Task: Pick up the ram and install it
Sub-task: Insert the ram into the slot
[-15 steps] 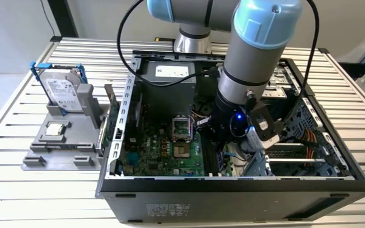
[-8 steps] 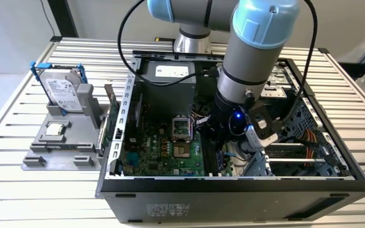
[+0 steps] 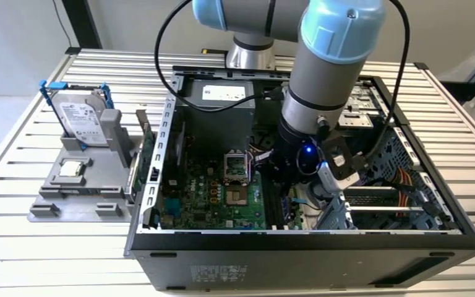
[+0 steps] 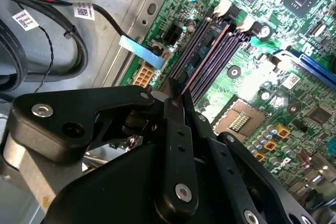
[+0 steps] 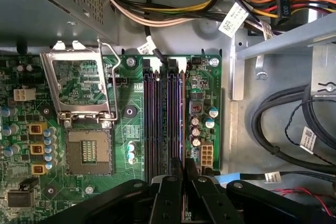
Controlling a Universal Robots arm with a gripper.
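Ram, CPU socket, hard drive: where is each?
ram [image 4: 206, 59]: second wrist view, its thin upper edge.
CPU socket [image 5: 89, 150]: first wrist view, middle of the open contact field.
hard drive [image 3: 81, 117]: exterior view, its silver face.

Slatted metal table [image 3: 23, 124] carries computer case [image 3: 303, 247] and grey holder [image 3: 81, 185].

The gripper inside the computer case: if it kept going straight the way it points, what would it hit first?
Probably the memory slots on the motherboard. The gripper hangs right above them; how far above is unclear.
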